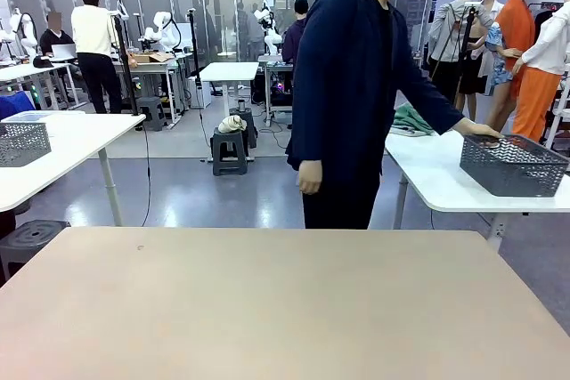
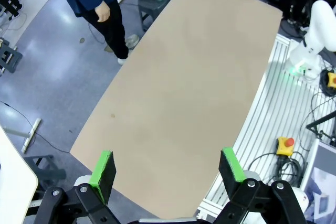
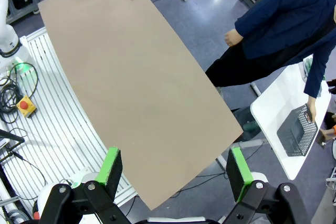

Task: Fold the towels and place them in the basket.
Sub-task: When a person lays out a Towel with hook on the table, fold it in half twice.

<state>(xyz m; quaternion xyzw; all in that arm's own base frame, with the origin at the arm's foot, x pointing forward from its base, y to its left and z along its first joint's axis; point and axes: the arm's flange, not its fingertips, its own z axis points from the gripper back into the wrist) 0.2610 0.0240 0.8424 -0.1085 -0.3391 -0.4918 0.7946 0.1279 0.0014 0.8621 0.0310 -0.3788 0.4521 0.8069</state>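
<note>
Left gripper [image 2: 167, 174]: released, jaws spread wide, green pads [image 2: 103, 167] well apart with nothing between them. It hangs high over the tan table [image 2: 189, 87].
Right gripper [image 3: 175, 176]: same state, wide open and empty, above the same table from its other end.

Basket [image 1: 512, 171]: dark grey lattice, on a white side table [image 1: 436, 175] at the right edge of the frame, well apart from both grippers. A person in a dark jacket [image 1: 356, 86] stands at the far side of the tan table with one hand [image 1: 485, 131] on the basket's rim.

Green towel [image 1: 410, 120]: a crumpled heap on that side table, behind the person's reaching arm. I cannot pick out the cream one with certainty.

Handling, by judgement:
- The terry is light, limp and not slippery. It will sag and bunch rather than keep its shape.
- It is best pinched at two corners of one short edge, one gripper per corner.
- The basket is stiff and light, and a fingertip could snag in its lattice.

Views:
- The front view gives the towel heap and the basket's side wall.
- The right wrist view looks down into the basket [image 3: 294, 132] at lower right, with the hand at its edge.
- The left wrist view gives the person's other hand [image 2: 103, 11], hanging loose at upper left.
</note>
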